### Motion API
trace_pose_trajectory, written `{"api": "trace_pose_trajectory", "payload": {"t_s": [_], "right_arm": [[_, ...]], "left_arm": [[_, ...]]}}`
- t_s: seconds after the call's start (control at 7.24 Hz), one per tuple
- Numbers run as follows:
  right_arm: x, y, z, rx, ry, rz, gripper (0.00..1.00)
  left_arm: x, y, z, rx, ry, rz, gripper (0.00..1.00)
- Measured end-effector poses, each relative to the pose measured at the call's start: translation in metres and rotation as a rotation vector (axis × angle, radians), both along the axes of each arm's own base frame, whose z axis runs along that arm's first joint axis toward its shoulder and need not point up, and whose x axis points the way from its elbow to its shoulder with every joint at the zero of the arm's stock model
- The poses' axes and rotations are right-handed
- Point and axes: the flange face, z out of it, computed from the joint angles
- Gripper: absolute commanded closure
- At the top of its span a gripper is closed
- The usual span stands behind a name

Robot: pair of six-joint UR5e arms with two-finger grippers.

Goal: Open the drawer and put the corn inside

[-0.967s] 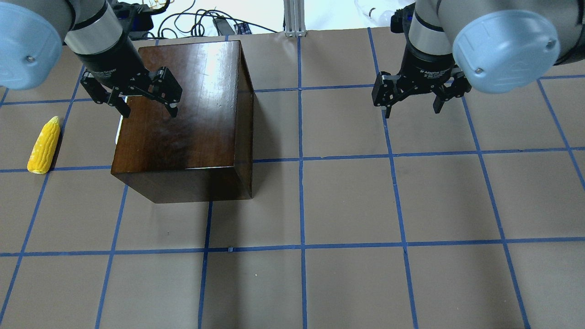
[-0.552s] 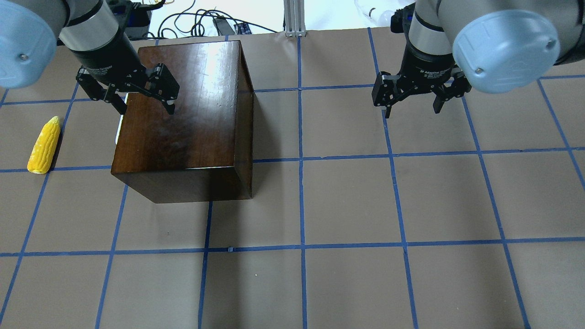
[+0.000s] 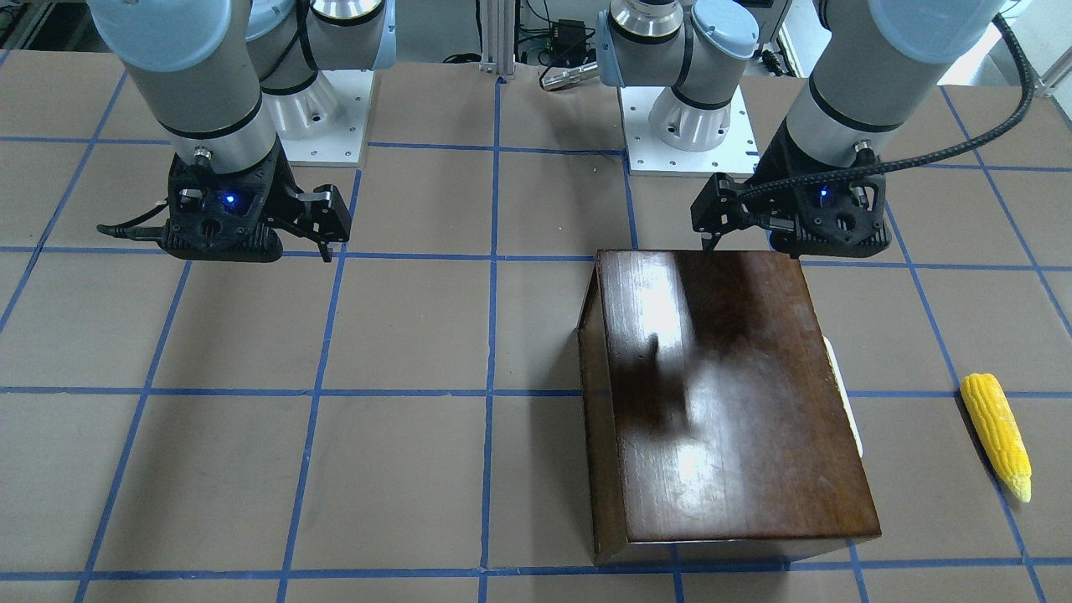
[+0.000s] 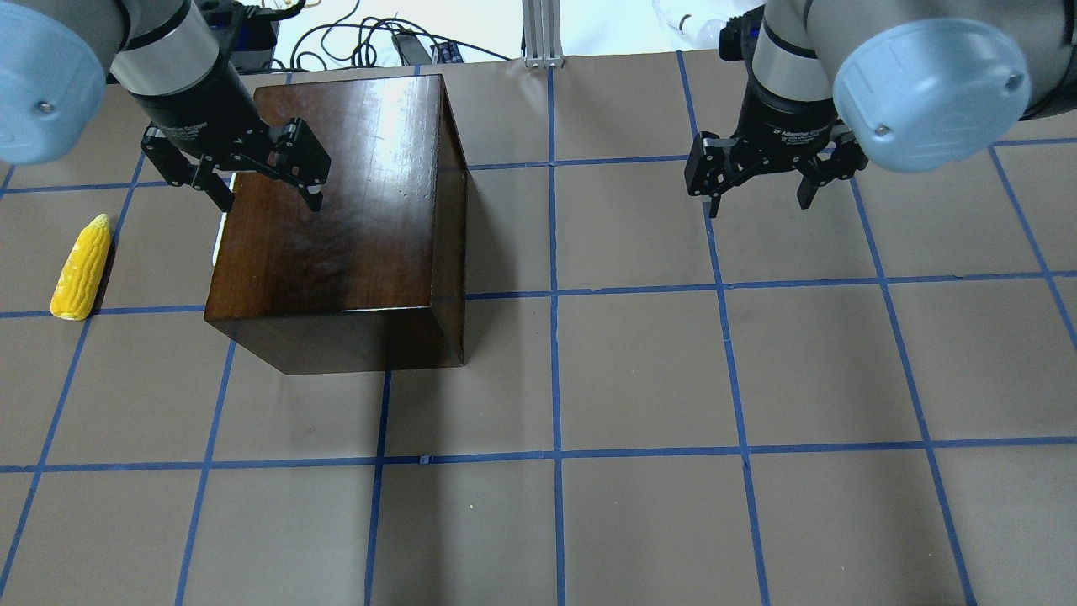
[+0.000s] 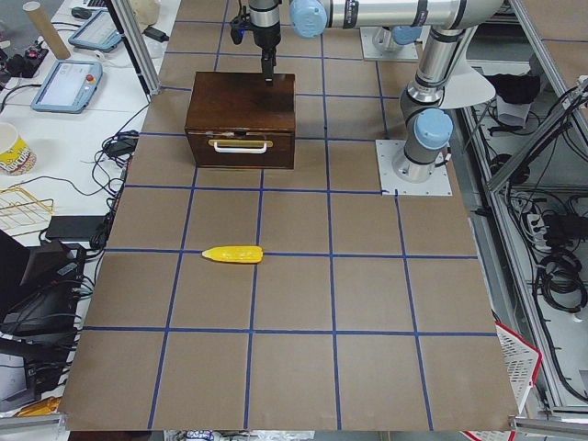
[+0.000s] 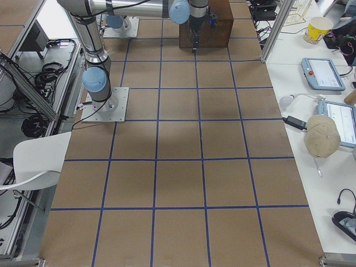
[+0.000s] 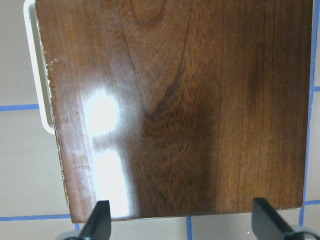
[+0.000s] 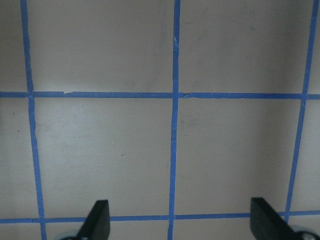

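The glossy dark-brown cabinet (image 4: 353, 219) stands on the table. Its drawer (image 5: 241, 149) is shut, and the white handle (image 4: 217, 240) faces the corn. The yellow corn (image 4: 82, 268) lies on the table about one grid square from the handle; it also shows in the exterior front-facing view (image 3: 997, 435). My left gripper (image 4: 269, 198) is open and empty, hovering over the cabinet's top near the handle side. The left wrist view shows the cabinet top (image 7: 180, 100) and the handle (image 7: 37, 75). My right gripper (image 4: 757, 202) is open and empty above bare table.
Blue tape lines grid the brown table. Cables and an aluminium post (image 4: 543, 34) lie beyond the table edge behind the cabinet. The arm bases (image 3: 695, 126) are bolted to the table. Side benches hold tablets (image 5: 64, 83) and a cup.
My left gripper has shifted slightly up and left in the overhead view, staying open above the cabinet. The right arm, cabinet and corn have not moved.
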Motion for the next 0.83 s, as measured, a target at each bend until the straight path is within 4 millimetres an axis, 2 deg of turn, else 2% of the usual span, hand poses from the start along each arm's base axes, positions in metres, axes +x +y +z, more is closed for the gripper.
{"api": "trace_pose_trajectory", "payload": {"t_s": [0.41,0.83], "right_arm": [[0.0000,0.0000,0.0000,0.000,0.000,0.000,0.00],[0.0000,0.0000,0.0000,0.000,0.000,0.000,0.00]], "left_arm": [[-0.0012,-0.0046,-0.0069,0.009,0.009,0.006,0.00],[-0.0021,-0.0025,-0.0038,0.002,0.010,0.001,0.00]]}}
